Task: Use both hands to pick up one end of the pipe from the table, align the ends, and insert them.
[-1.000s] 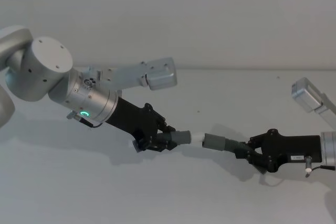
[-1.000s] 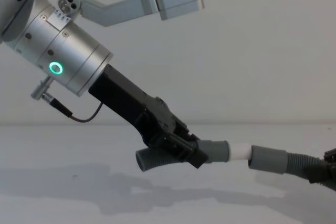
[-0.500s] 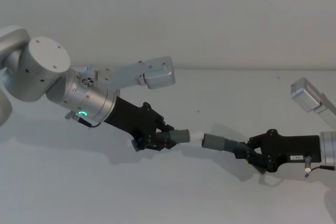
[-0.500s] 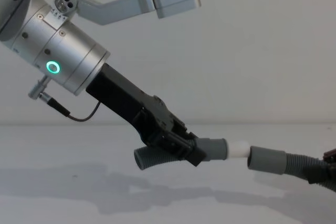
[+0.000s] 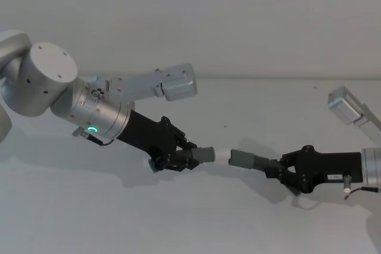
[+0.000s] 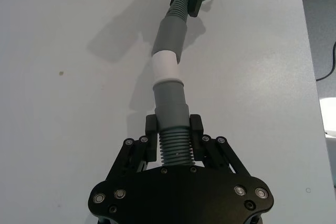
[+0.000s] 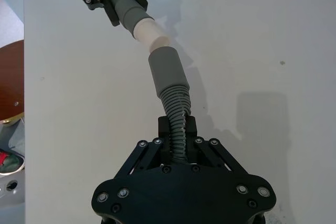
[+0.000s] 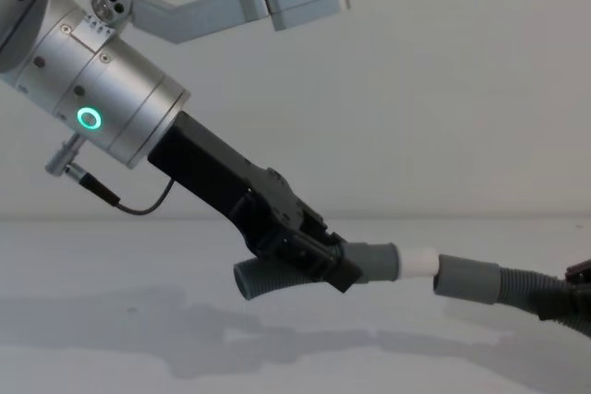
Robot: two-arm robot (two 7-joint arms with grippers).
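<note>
Near the centre of the head view you have the left gripper point(image 5: 178, 160) clamped on the left hose piece point(image 5: 199, 155), its fingers closed around the ribbed part just behind the grey cuff. In the left wrist view you see this plainly: the ribbing point(image 6: 176, 148) sits pinched between the two black fingers point(image 6: 152, 129), and the cuff point(image 6: 170, 103) sticks out beyond them with the white tip point(image 6: 166, 66) on its far end.

At the lower right of the head view, the right gripper point(image 5: 284, 172) is closed on the right hose piece point(image 5: 250, 160), again on the ribbed stretch. The right wrist view shows its fingers point(image 7: 166, 129) squeezing the ribbing point(image 7: 177, 111), with the smooth cuff point(image 7: 167, 72) pointing towards the other piece.

The two pieces are lined up end to end above the white table point(image 5: 196, 218), which carries their shadows. The white tip meets the mouth of the right cuff; you cannot tell how far inside it sits, since the cuff hides that part.

In the chest view, the right hose piece point(image 8: 489, 281) runs off the lower right edge, so its gripper is mostly cut off there. The rear end of the left hose piece point(image 8: 259, 279) pokes out below the left gripper point(image 8: 323, 260).
</note>
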